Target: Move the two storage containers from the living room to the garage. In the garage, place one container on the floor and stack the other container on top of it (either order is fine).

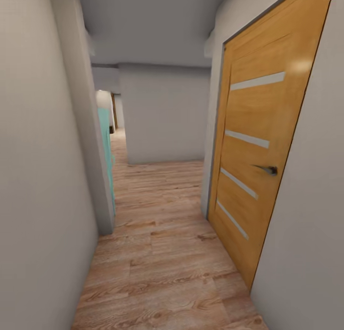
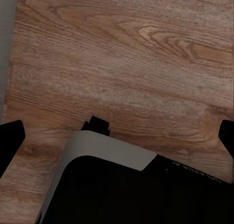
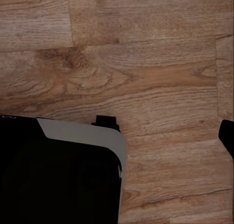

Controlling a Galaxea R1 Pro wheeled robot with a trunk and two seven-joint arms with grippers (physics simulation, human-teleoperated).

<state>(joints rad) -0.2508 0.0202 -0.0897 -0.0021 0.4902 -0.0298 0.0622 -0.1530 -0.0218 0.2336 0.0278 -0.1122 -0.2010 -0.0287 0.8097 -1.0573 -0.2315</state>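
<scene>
Robot is in transit down a narrow hallway with a light wood plank floor [image 1: 162,253]; white walls [image 1: 43,177] close on both sides, a tan wooden door [image 1: 258,148] with pale horizontal strips and a dark door handle [image 1: 268,169] shut at the right, a teal panel [image 1: 106,148] edging out past the left wall corner, and a far white wall [image 1: 165,115] where the corridor turns. The storage containers are not among the things here, so where they sit cannot be told; this looks like the travel leg, either toward the living room or between rooms. Judging from the task alone: topless rigid plastic bins should be light and stiff, walls smooth and a bit slippery, so pinch over a top rim wall, or carry one between both arms; the stepped inner bottom suggests they nest or stack easily. Left gripper [image 2: 117,136]: dark fingertips [image 2: 10,136] sit far out at both picture edges, so spread wide, holding nothing, above bare planks and the robot's own black-and-grey base [image 2: 112,185]. Right gripper [image 3: 146,136]: one dark fingertip [image 3: 227,136] visible at the edge, the other cut off, nothing between; looks released and empty, over planks and base.
</scene>
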